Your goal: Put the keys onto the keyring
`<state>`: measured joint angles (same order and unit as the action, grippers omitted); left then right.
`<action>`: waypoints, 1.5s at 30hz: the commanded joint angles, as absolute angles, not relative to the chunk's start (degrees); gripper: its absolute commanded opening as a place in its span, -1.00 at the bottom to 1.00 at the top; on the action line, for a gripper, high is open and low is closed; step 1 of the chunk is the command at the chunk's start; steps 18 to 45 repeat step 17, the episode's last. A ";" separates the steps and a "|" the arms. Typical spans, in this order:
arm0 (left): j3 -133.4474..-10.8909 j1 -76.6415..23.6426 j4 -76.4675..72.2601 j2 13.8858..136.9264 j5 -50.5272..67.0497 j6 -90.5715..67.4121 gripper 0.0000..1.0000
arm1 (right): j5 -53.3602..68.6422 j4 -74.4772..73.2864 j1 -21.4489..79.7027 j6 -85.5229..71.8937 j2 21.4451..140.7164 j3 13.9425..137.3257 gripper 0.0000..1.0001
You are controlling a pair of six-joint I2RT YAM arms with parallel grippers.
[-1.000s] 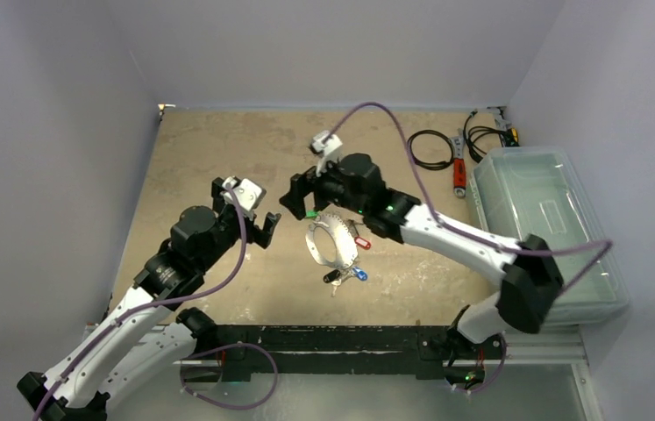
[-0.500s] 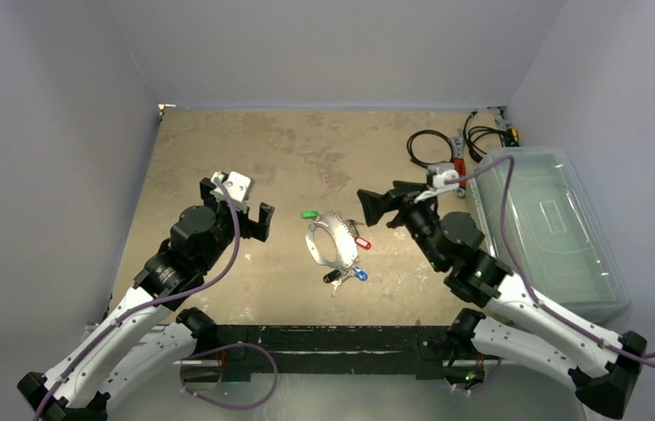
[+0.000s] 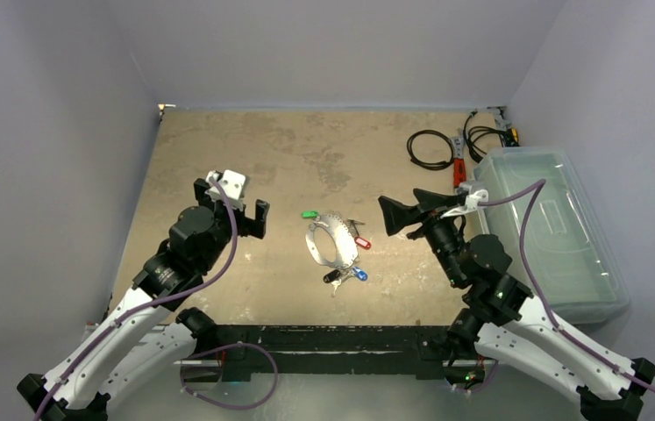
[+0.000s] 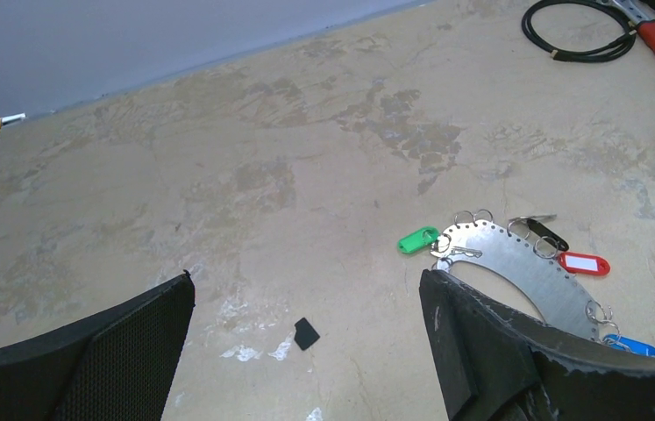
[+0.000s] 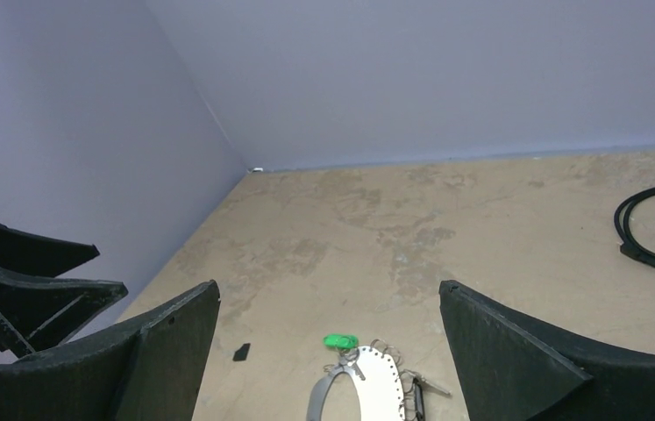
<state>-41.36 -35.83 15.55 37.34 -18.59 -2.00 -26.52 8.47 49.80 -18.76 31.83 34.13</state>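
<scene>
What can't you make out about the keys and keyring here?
Right wrist view: the keyring runs off the bottom edge.
Left wrist view: the blue key is partly behind a finger of the left gripper.
Top view: too small to tell whether the green key is threaded on.

White links (image 3: 122, 326), black joints (image 3: 192, 237), purple cables (image 3: 509, 194), black textured tool fingers (image 4: 481, 351)

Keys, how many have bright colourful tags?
3. The green tag at the keyring's far end, the red tag on its right side, the blue tag at its near end. Black ones lie there too; some may be hidden.
</scene>
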 commanded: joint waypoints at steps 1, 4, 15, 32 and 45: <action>-43.78 -35.36 14.84 37.01 -20.11 -2.88 0.99 | -27.74 9.27 49.83 -18.17 31.71 33.93 0.98; -43.81 -35.39 14.81 36.90 -20.30 -2.82 0.99 | -26.27 9.69 49.83 -17.71 31.74 33.84 0.98; -43.68 -35.27 14.94 37.09 -20.39 -2.64 0.99 | -25.66 11.99 49.83 -17.84 32.66 33.61 0.98; -43.60 -35.33 14.94 37.09 -20.60 -2.62 0.99 | -24.82 12.02 49.83 -17.48 32.57 33.51 0.98; -43.60 -35.33 14.94 37.09 -20.60 -2.62 0.99 | -24.82 12.02 49.83 -17.48 32.57 33.51 0.98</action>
